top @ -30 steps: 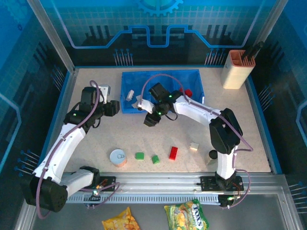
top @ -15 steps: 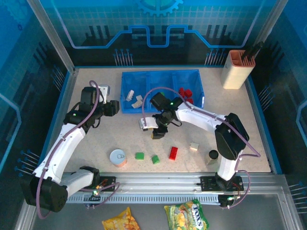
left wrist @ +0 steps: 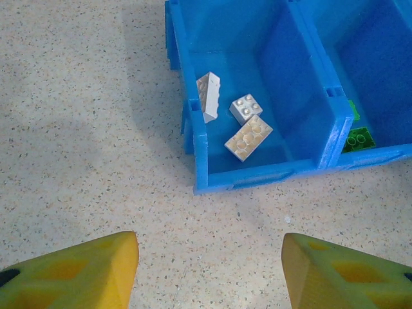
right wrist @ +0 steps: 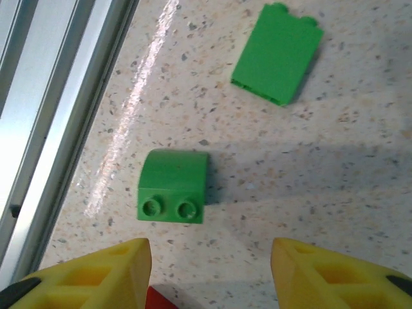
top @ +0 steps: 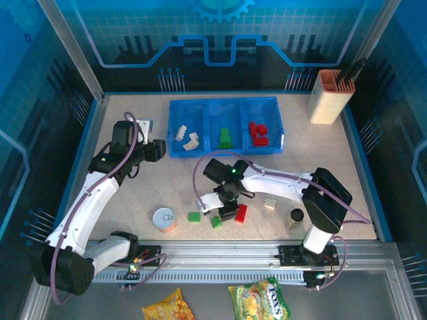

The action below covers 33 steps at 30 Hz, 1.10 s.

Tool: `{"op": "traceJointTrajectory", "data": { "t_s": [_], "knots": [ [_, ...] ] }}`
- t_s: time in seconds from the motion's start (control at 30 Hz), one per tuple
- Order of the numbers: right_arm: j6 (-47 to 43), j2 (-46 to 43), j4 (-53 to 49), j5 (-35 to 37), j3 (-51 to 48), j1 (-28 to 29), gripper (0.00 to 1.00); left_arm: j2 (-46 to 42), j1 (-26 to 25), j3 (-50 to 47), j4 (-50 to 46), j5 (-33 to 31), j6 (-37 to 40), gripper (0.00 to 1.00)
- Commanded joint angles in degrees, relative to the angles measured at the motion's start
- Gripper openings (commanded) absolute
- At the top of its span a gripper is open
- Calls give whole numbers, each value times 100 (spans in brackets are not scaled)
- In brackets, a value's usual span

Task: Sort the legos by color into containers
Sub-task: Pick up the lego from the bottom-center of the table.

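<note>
Left arm: rises from its base at the near left and bends in toward the bin. The left gripper looks down at bare table just before the bin's left end.
Left grip: jaws apart, nothing between them.
Right arm: elbow out to the right, forearm reaching back left. The right gripper points down over loose bricks near the front rail.
Right grip: jaws spread, holding nothing. A studded green brick lies just ahead of the gap, a flat green brick lies farther on, and a red brick sits just beside the gripper.
Writing: the green-and-yellow snack bag below the rail seems to read FOX'S. The print on the yellow bag is too small to tell.
Blue bin: three compartments side by side, far middle of the table.
Left compartment: three cream-white bricks.
Middle compartment: green bricks.
Right compartment: red bricks.
Loose on the table: a cream brick right of the red one, near a small black cylinder. A round tin sits left of the greens.
Beige holder: far right corner, orange top, something dark standing in it.
</note>
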Motion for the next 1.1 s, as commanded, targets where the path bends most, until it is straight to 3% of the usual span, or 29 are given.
{"op": "traceJointTrajectory", "data": {
  "t_s": [0.0,0.13,0.43,1.07],
  "knots": [
    [266,-169,201,256,-186,209,55,-15,76,-35,44,73,-63,62],
    [413,-124,315,338,-267,378,64,-12,84,-37,53,77,-54,62],
    [646,38,636,518,-512,689,65,-15,95,-37,53,78,-61,61],
    [848,363,1331,769,-914,833,54,-23,117,-37,53,79,-56,62]
  ]
}}
